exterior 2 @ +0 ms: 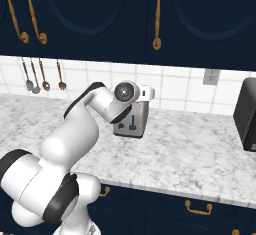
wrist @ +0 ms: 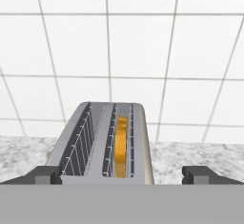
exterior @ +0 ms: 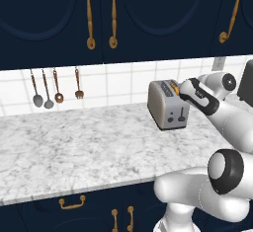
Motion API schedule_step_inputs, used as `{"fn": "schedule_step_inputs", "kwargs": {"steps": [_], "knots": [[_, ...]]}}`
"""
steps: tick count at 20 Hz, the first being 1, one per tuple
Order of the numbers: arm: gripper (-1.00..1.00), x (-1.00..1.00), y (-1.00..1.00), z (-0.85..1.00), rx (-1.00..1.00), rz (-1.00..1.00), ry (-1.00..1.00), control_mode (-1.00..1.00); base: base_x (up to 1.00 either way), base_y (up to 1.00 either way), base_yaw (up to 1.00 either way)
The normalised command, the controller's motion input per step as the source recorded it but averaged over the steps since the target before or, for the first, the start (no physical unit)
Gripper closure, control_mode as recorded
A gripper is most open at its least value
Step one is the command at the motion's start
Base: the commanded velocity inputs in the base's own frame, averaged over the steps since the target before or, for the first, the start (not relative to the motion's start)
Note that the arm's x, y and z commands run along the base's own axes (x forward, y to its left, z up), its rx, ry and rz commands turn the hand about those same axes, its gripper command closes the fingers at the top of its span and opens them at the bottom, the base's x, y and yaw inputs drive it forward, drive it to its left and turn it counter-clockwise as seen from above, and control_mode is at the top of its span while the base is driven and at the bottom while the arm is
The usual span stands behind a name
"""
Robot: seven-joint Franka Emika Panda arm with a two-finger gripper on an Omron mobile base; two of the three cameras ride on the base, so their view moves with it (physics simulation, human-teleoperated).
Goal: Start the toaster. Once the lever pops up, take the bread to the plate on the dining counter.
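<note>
One toaster (exterior: 168, 104) stands on the one marble counter (exterior: 74, 147), and it has two slots; one slice of bread (wrist: 121, 147) sits in the right-hand slot, the other slot bare. Four utensils (exterior: 55, 89) hang on the tiled wall: two grey spoons, one brown spoon and one brown fork. One dark appliance (exterior 2: 246, 114) stands at the counter's far right, with one wall outlet (exterior 2: 211, 77) above. One robot arm (exterior 2: 75, 144) reaches in.
</note>
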Motion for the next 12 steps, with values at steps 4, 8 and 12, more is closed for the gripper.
{"fn": "schedule_step_inputs", "kwargs": {"steps": [4, 8, 12], "knots": [[-1.00, 0.00, 0.00, 0.00, 0.00, 0.00, 0.00, -1.00, 0.00, 0.00, 0.00], [-1.00, 0.00, 0.00, 0.00, 0.00, 0.00, 0.00, -1.00, 0.00, 0.00, 0.00], [-1.00, 0.00, 0.00, 0.00, 0.00, 0.00, 0.00, -1.00, 0.00, 0.00, 0.00]]}}
